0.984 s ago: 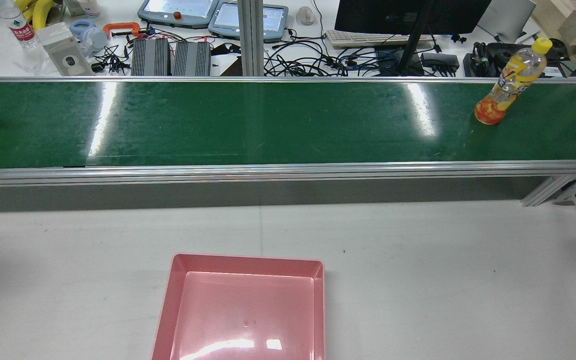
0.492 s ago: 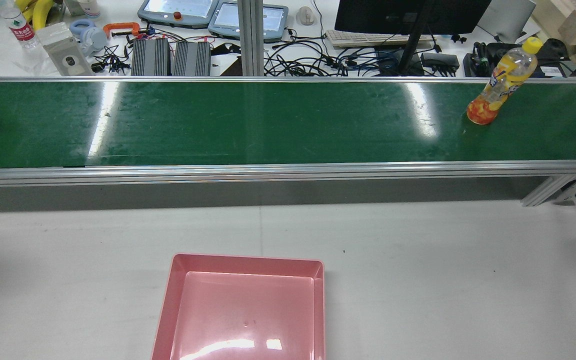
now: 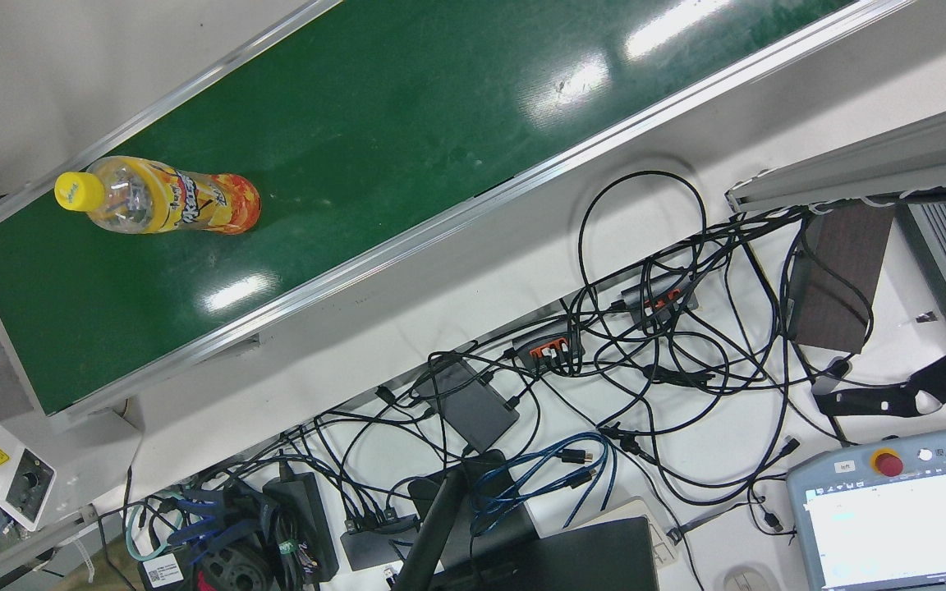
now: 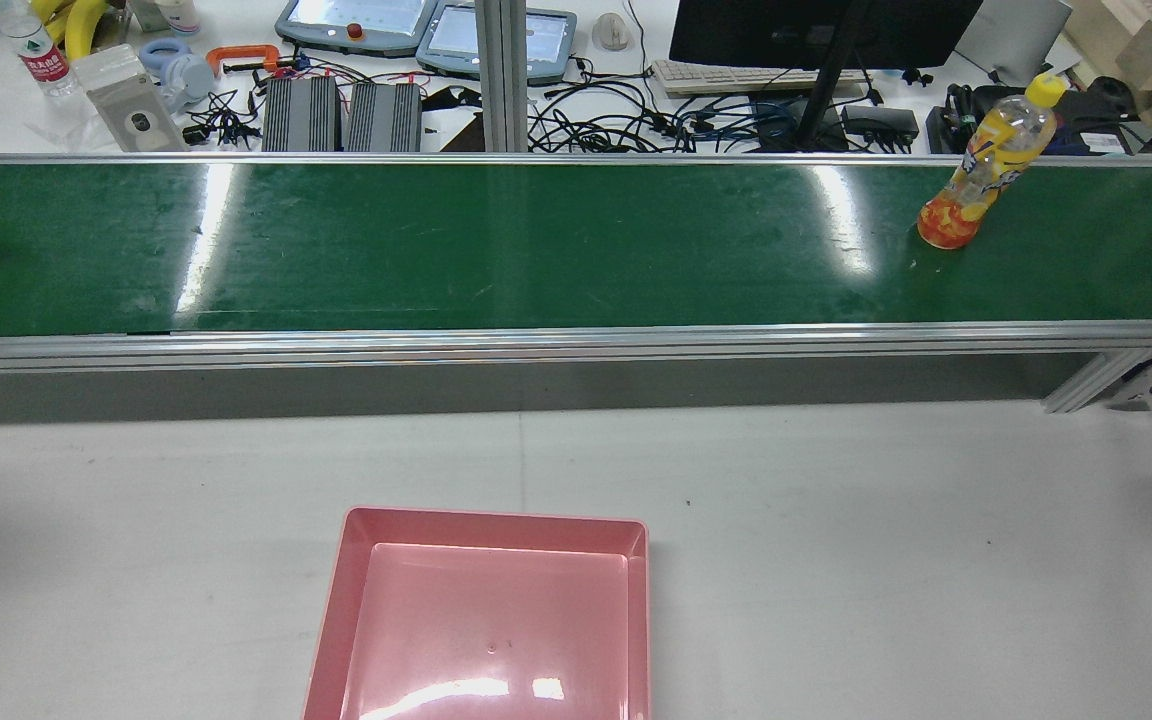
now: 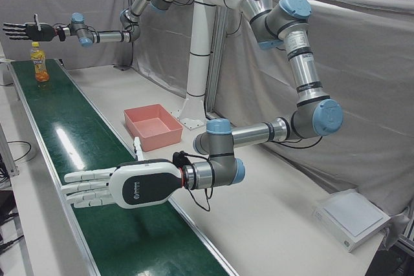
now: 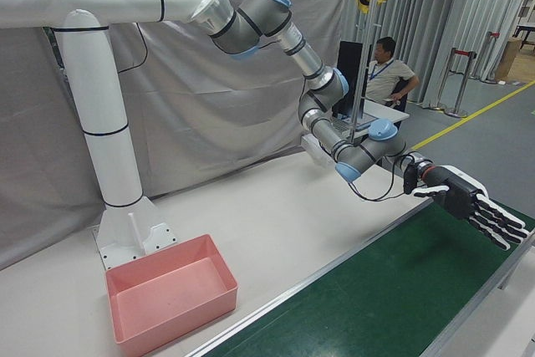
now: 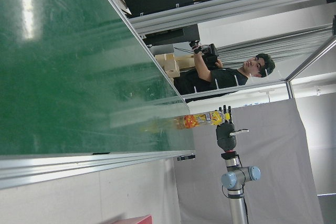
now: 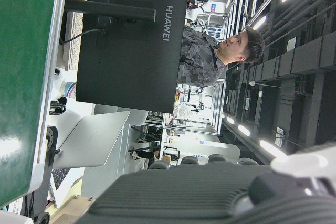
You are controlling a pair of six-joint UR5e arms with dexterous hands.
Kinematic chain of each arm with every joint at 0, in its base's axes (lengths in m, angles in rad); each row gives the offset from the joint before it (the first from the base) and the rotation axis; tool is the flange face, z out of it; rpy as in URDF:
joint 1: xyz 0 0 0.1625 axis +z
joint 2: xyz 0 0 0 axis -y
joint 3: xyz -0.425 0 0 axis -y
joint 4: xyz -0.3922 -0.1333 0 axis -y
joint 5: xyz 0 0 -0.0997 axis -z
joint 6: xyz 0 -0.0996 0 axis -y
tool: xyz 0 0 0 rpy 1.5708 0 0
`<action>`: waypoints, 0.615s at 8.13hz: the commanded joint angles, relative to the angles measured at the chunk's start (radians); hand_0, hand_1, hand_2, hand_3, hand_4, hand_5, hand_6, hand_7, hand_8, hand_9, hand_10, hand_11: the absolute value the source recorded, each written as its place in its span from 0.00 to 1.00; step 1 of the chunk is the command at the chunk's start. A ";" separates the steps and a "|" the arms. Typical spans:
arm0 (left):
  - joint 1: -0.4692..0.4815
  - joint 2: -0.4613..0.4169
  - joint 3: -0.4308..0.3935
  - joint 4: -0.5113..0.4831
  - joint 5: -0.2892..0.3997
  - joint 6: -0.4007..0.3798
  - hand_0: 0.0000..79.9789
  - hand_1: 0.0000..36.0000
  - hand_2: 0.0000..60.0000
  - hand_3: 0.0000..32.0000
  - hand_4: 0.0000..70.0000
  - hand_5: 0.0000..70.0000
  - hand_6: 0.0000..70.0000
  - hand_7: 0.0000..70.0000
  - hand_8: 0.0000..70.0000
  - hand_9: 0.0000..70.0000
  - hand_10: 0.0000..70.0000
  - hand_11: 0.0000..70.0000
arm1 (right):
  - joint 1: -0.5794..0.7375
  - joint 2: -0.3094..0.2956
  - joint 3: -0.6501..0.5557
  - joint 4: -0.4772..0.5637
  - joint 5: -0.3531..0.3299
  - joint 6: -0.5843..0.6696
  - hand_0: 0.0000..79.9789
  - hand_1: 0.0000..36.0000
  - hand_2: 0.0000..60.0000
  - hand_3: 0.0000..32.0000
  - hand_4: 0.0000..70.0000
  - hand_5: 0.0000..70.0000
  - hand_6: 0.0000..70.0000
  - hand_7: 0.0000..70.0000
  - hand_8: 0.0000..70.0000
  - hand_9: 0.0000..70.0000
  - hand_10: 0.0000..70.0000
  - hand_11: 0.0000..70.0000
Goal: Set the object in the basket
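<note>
Right hand (image 5: pixel 22 29), splayed and empty, hovers near the upright bottle (image 5: pixel 39 61) at upper left; it should wrap the waist squarely. Left hand (image 5: pixel 107 184) is likewise open, holding nothing.

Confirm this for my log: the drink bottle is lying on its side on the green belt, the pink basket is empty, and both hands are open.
Not quite. The bottle stands upright on the belt, as the rear view shows. The basket is empty, and the left hand and right hand are open.
</note>
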 commanded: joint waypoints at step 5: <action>0.000 0.000 0.000 0.000 0.000 0.000 0.64 0.29 0.00 0.00 0.07 0.02 0.00 0.00 0.00 0.00 0.06 0.11 | -0.002 0.000 0.000 0.000 0.000 -0.001 0.00 0.00 0.00 0.00 0.00 0.00 0.00 0.00 0.00 0.00 0.00 0.00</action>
